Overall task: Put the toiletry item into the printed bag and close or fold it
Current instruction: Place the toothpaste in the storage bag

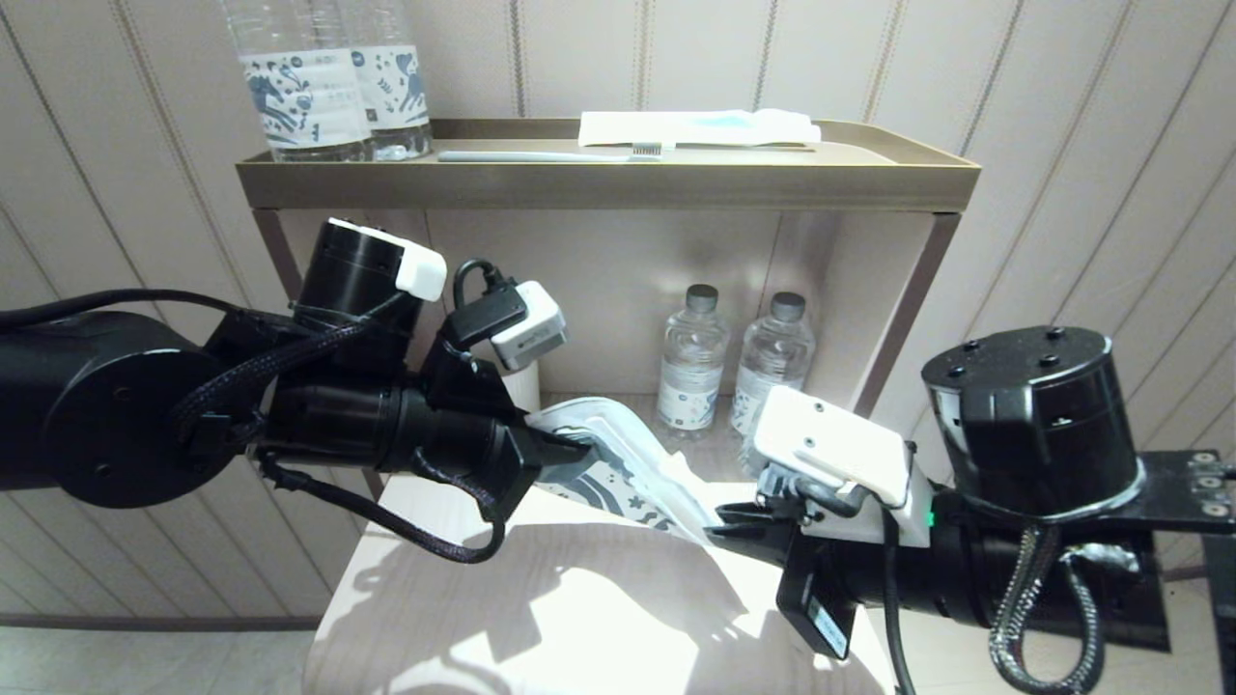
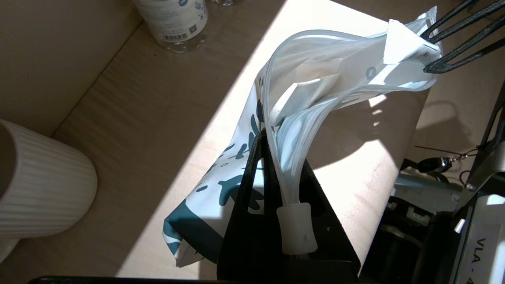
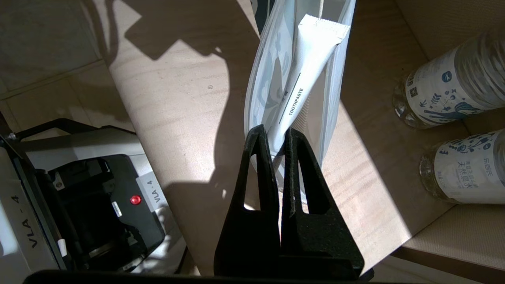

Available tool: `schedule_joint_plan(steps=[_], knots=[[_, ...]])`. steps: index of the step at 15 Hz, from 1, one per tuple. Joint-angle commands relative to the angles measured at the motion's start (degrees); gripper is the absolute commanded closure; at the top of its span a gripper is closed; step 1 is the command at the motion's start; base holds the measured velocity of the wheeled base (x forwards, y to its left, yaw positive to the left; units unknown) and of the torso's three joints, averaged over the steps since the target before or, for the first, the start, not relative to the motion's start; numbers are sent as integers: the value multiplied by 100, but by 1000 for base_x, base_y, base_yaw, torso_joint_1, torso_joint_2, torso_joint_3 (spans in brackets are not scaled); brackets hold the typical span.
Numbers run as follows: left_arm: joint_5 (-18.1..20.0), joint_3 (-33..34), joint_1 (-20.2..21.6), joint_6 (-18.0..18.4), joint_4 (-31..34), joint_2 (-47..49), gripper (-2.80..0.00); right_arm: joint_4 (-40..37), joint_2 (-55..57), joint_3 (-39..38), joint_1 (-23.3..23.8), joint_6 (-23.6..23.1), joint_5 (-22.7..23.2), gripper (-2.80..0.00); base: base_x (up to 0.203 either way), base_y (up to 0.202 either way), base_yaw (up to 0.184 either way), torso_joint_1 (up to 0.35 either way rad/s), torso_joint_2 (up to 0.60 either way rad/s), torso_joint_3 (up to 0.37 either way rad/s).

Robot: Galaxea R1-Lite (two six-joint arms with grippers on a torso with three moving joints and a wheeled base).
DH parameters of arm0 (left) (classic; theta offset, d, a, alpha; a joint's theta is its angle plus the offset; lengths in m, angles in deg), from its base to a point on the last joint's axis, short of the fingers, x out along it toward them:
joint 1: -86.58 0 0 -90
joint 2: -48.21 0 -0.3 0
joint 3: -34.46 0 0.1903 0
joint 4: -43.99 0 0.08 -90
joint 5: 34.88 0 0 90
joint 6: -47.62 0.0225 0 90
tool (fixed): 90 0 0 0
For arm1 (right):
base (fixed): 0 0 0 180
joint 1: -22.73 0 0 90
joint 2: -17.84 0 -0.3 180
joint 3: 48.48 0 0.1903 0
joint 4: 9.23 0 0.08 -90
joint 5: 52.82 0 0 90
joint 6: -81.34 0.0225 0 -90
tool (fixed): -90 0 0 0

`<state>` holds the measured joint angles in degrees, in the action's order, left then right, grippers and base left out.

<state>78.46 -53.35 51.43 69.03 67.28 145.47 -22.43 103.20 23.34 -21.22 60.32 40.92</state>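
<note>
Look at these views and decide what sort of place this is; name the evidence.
Probably a hotel room or a mock-up of one: a wall-side shelf unit with a tray holding a toothbrush, matching branded water bottles, and a ribbed white cup.

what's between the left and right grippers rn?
The printed bag, held at its rim by the left gripper, and the toothpaste tube that the right gripper holds in it. The head view shows it; a white toothpaste tube sits in its open mouth.
</note>
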Motion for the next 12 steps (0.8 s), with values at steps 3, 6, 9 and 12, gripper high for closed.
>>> schedule_joint_plan(steps=[3, 6, 9, 12], knots=[[12, 2, -9, 13, 7, 12, 0, 56, 33, -89, -43, -50, 4, 0, 0, 0, 0, 0, 0, 0], [24, 16, -38, 13, 11, 1, 0, 56, -2, -86, -54, -43, 4, 0, 0, 0, 0, 0, 0, 0], [91, 28, -115, 13, 16, -49, 0, 64, 69, -22, -43, -12, 10, 0, 0, 0, 0, 0, 0, 0], [100, 28, -115, 21, 25, -35, 0, 56, -10, 94, -51, 75, 22, 0, 0, 0, 0, 0, 0, 0]])
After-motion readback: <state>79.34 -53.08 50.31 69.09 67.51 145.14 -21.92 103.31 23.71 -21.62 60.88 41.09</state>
